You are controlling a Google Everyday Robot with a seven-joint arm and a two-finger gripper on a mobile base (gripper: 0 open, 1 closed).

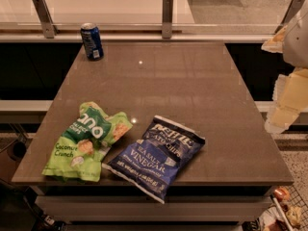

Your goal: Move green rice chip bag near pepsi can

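The green rice chip bag [86,141] lies flat at the table's front left corner, with white lettering and "Coconut Crunch" on it. The pepsi can [92,41] stands upright at the table's far left corner, dark blue with a silver top. My gripper [288,83] is at the right edge of the view, above and beyond the table's right side. It is far from both the bag and the can, and it holds nothing that I can see.
A dark-blue "Sea Salt Vinegar" chip bag [156,155] lies at the front edge, just right of the green bag. The brown table [183,85] backs onto a glass railing with metal posts [167,16]. The floor drops away on both sides.
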